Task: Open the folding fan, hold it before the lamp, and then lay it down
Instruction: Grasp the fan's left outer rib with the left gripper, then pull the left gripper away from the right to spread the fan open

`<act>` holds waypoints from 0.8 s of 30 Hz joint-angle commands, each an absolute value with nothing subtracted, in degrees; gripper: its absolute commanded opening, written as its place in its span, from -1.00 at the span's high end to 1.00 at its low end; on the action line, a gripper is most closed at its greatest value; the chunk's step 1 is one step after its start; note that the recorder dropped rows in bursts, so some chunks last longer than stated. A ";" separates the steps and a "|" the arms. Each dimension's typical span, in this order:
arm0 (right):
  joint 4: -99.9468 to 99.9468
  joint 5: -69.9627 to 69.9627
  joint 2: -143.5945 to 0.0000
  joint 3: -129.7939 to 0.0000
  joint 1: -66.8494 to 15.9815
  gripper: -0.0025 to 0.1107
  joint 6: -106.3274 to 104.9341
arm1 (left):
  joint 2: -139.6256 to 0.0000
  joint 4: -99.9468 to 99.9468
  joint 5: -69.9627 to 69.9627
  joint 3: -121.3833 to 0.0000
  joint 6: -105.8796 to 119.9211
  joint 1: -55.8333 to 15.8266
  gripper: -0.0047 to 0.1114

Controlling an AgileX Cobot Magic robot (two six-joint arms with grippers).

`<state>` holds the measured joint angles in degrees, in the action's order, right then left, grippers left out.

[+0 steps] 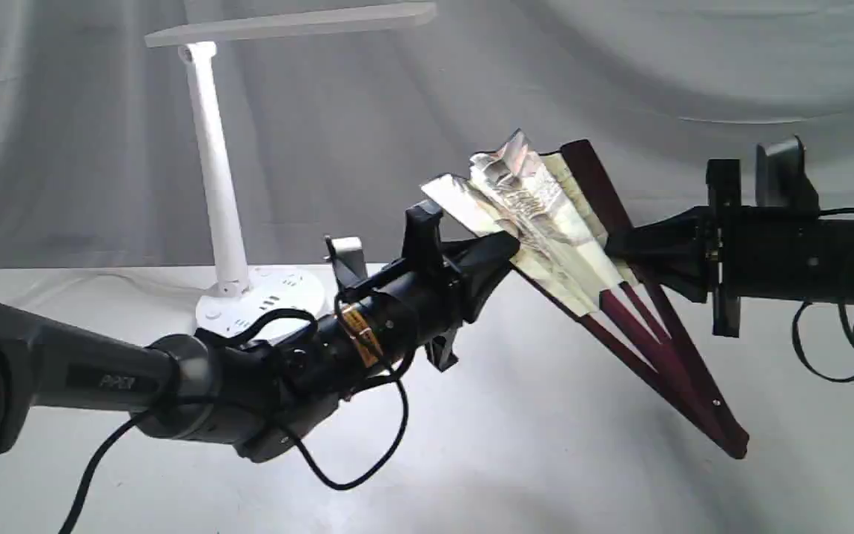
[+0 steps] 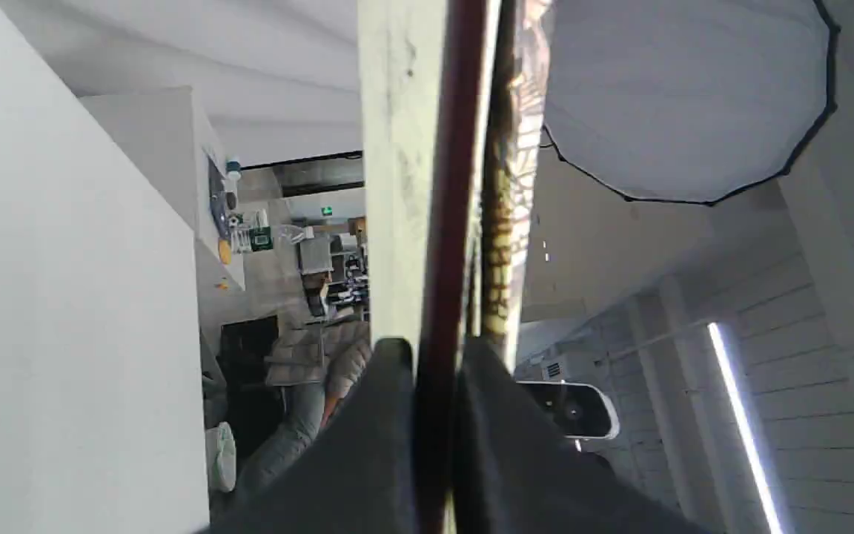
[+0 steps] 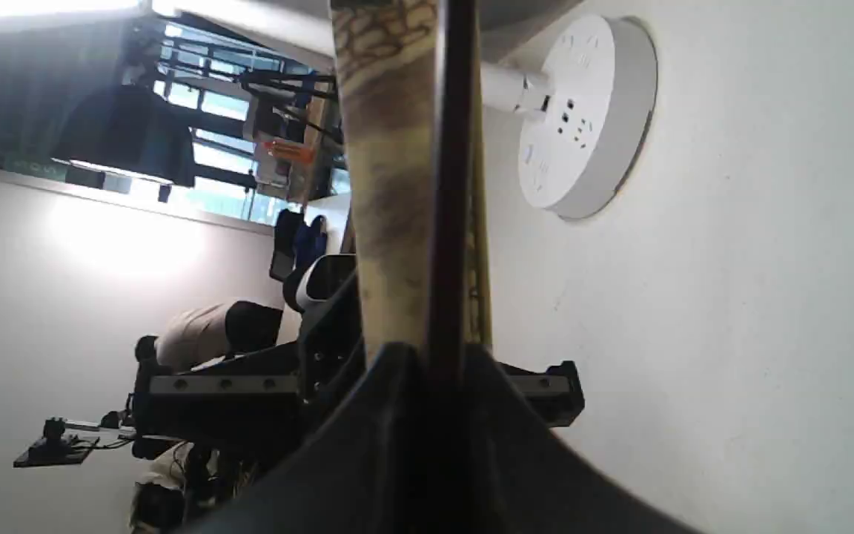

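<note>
The task looks about a third done. The fan [image 1: 545, 215] is off the table [image 1: 545, 460] and held in the air, but it is spread only into a narrow wedge, with most of the pleats bunched together. Its pivot end points down toward the table and its paper edge points up. It hangs to the right of the lamp [image 1: 212, 163] and not in front of it. Opening it fully, carrying it before the lamp and laying it down are not yet done. The left gripper [image 1: 505, 248] has its jaws closed on the fan's left outer stick, about halfway up the paper. The right gripper [image 1: 616, 248] is clamped on the right outer stick at much the same height. In each wrist view a dark stick runs straight out from between the closed jaws, so the fan spans the gap between the two grippers.
</note>
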<state>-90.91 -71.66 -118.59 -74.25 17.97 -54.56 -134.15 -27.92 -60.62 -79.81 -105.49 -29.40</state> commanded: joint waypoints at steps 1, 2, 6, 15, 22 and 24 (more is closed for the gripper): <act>-89.76 -69.96 -118.18 -73.83 20.16 0.96 -55.34 | -133.43 -28.55 -59.50 -82.67 -107.96 -31.29 0.92; -89.52 -69.96 -118.18 -73.83 20.85 0.96 -55.34 | -133.43 -28.55 -57.86 -83.23 -107.96 -31.41 0.92; -89.09 -69.96 -118.18 -73.83 23.59 0.96 -55.02 | -133.43 -29.18 -54.54 -85.49 -107.96 -32.00 0.92; -87.94 -69.96 -118.18 -73.83 26.47 0.96 -55.02 | -133.43 -31.31 -52.44 -87.46 -107.90 -32.24 0.92; -86.12 -69.96 -118.18 -73.83 30.61 0.96 -55.02 | -133.43 -26.03 -56.54 -83.72 -106.96 -32.24 0.92; -85.81 -69.96 -118.18 -73.83 31.82 0.96 -55.02 | -133.43 -21.65 -61.09 -81.36 -105.05 -32.24 0.92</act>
<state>-88.85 -72.13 -118.59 -74.25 30.38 -53.55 -134.19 -27.65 -54.65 -82.84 -105.69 -32.28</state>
